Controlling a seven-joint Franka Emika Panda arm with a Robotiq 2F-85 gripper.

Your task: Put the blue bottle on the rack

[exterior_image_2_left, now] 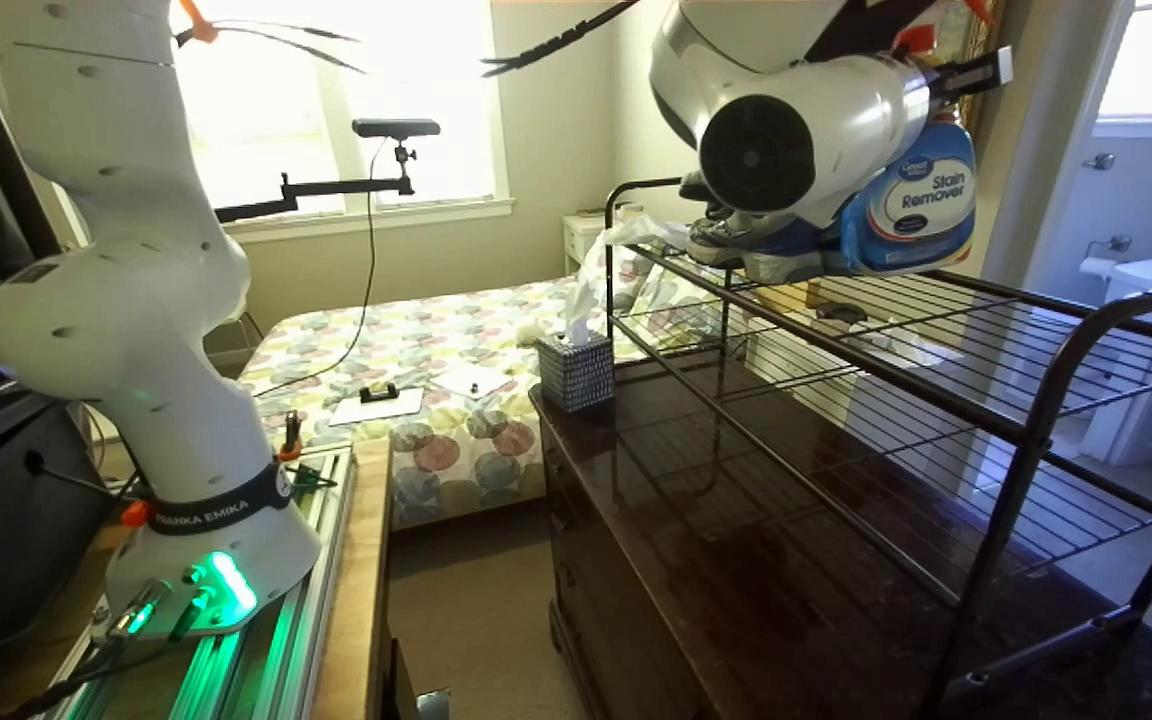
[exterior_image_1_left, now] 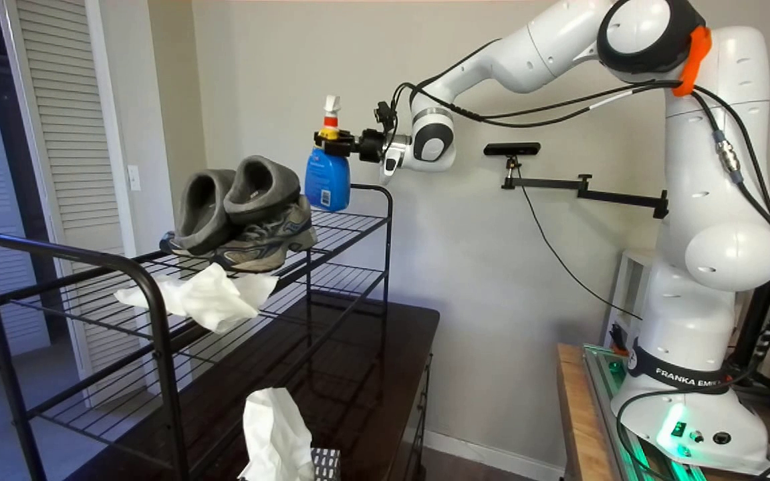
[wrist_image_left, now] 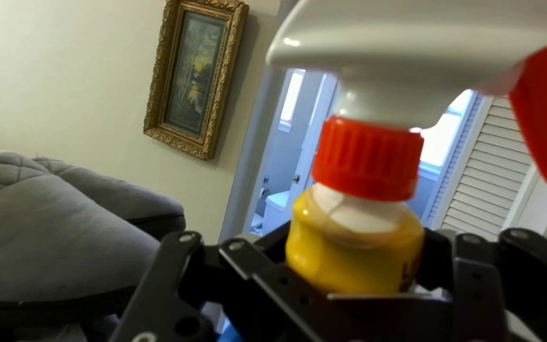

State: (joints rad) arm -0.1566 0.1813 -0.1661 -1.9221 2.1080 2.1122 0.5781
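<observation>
Gripping the blue "Stain Remover" bottle (exterior_image_2_left: 921, 205) is the tool (exterior_image_1_left: 330, 140).

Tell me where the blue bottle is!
In both exterior views, the blue bottle is right of the sneakers, held by its neck in the gripper above the rack.

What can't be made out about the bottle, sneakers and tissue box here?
Blue spray bottle: in the wrist view, the hand hides most of its body; top and right edges crop its trigger head.
Print by the barcode: too small in an exterior view.
Sneakers: partly hidden behind the arm in an exterior view.
Tissue box: cut off by the bottom edge in an exterior view.
</observation>
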